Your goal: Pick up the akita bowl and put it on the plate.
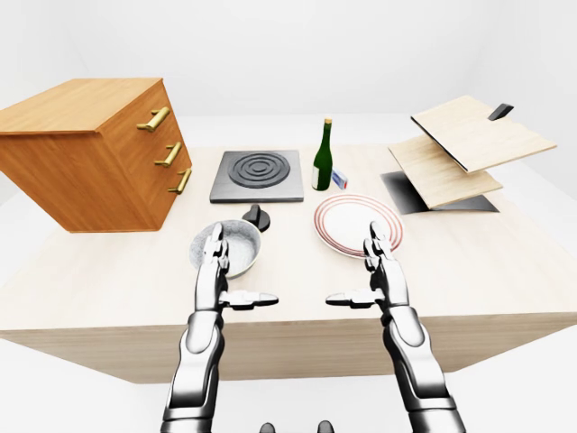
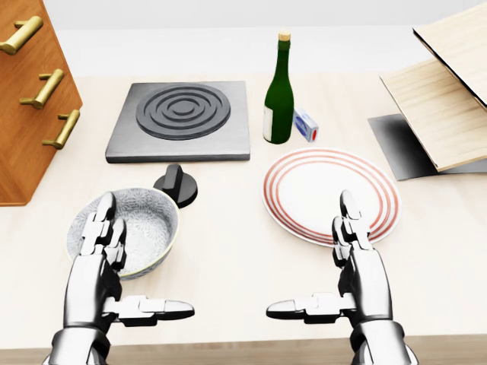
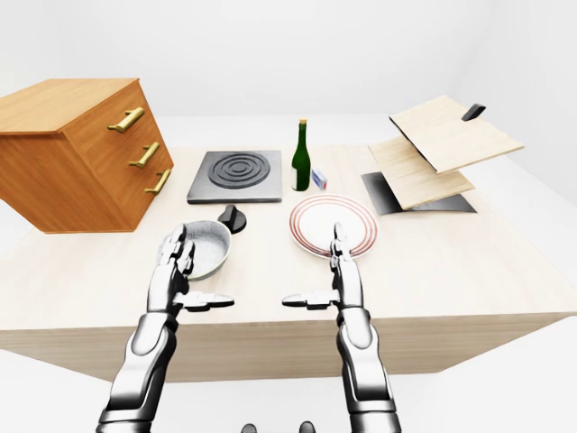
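Note:
The akita bowl (image 2: 144, 224), grey and speckled, sits on the wooden table at the lower left of the head view. The white plate (image 2: 319, 186) with red rings lies to its right. My left hand (image 2: 114, 274) is open, fingers upright and thumb pointing right, just below and overlapping the bowl's near rim in the view. My right hand (image 2: 335, 277) is open too, fingers upright at the plate's lower edge, thumb pointing left. Neither hand holds anything.
A black stove plate (image 2: 183, 118) and a small black knob (image 2: 176, 184) lie above the bowl. A green bottle (image 2: 278, 95) and small box (image 2: 306, 125) stand above the plate. A wooden drawer cabinet (image 1: 90, 149) is at left, a wooden rack (image 1: 464, 149) at right.

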Controlling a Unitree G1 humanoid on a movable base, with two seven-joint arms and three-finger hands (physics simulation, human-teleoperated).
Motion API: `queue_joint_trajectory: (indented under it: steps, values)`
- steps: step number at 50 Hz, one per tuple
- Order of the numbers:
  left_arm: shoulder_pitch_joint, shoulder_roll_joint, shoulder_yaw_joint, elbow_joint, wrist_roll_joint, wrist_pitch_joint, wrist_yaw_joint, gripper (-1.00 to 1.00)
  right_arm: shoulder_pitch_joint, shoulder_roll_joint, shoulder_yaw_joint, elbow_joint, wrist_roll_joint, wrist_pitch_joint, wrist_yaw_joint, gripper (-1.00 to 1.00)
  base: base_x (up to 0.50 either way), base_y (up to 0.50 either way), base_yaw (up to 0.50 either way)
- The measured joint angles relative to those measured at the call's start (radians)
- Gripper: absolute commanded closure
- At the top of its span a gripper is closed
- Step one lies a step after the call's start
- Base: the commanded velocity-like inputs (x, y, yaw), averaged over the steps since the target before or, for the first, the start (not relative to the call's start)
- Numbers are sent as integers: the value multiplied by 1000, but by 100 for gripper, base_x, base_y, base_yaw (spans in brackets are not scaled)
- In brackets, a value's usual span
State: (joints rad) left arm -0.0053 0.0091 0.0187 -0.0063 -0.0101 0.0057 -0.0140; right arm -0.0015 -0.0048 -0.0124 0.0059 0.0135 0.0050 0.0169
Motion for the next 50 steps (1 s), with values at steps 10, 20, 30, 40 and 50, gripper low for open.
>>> queue_joint_trajectory:
  steps: [10,20,30,40,50]
  values:
    - [0,8,18,-52,-13,27,-15,-100,5,-8,-6,-28,-12,18,15,-100,0,0,0]
    - [14,9,16,-126,-9,59,-26,-100,12,-13,-9,-77,-36,50,19,-100,0,0,0]
    - [39,5,6,-251,-8,82,-36,-100,20,-16,3,-175,-92,82,22,-100,0,0,0]
    - [59,3,-1,-347,-6,82,-45,-100,23,-14,16,-288,-145,82,31,-100,0,0,0]
    - [63,4,5,-437,-12,82,-50,-100,20,-12,26,-395,-178,82,45,-100,0,0,0]
